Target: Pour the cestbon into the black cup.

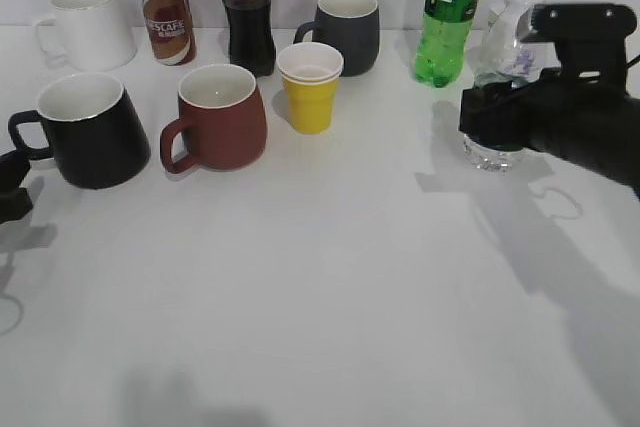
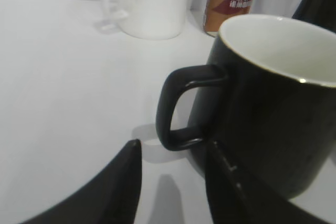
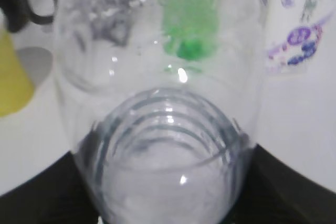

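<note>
The cestbon (image 1: 492, 155), a clear ribbed bottle, stands upright at the right, and only its base shows below my right gripper (image 1: 497, 117). In the right wrist view the bottle (image 3: 168, 129) fills the frame, with my right gripper (image 3: 168, 192) shut on its sides. The black cup (image 1: 92, 129), glossy with a white inside, stands at the left with its handle pointing left. My left gripper (image 1: 10, 187) is open at the table's left edge. In the left wrist view its jaws (image 2: 174, 151) sit just short of the cup's handle (image 2: 173, 108).
A brown-red mug (image 1: 220, 115), stacked yellow and white cups (image 1: 310, 87), a dark grey mug (image 1: 345, 29), a white mug (image 1: 88, 25), a Nescafe bottle (image 1: 166, 9), a cola bottle (image 1: 247, 7), a green soda bottle (image 1: 450, 12) and a white-capped bottle (image 1: 512, 9) stand along the back.
</note>
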You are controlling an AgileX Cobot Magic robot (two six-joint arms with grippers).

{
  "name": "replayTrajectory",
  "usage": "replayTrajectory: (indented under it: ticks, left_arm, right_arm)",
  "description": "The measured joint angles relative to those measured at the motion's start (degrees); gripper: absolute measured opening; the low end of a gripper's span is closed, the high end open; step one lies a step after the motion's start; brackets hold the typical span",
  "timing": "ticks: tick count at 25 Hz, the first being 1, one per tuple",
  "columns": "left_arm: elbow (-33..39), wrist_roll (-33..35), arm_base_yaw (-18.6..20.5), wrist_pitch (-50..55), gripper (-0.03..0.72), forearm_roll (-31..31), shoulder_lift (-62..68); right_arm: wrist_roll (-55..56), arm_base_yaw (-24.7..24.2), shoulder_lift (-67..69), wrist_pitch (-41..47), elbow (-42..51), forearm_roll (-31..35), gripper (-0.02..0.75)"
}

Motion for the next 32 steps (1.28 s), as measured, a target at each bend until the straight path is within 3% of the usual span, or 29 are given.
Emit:
replayTrajectory:
  ticks: [7,13,16,21,27,32]
  left_arm:
    - [2.3,0.0,0.0,0.1,0.31,0.3,-5.7]
    - [2.4,0.0,0.0,0.0,0.314,2.2,-10.1]
    - [2.5,0.0,0.0,0.0,0.316,2.7,-11.6]
    - [2.6,0.0,0.0,0.0,0.318,4.6,-14.5]
    - [2.6,-1.7,0.0,2.5,0.319,4.8,-24.1]
    - [-1.5,-5.7,-0.3,28.1,0.319,11.1,-41.1]
  right_arm:
    - [4.5,-0.3,9.0,-10.6,0.0,-6.8,0.458]
    - [4.7,-0.3,12.0,-16.4,0.0,-8.3,0.465]
    - [4.5,-0.3,12.1,-18.4,0.6,-8.5,0.614]
    - [1.4,-0.4,8.1,-20.1,0.9,-8.6,0.652]
    - [-0.1,-0.4,-2.7,-16.2,1.0,-9.4,0.653]
    - [-0.7,-0.4,-17.6,0.2,1.0,-14.1,0.653]
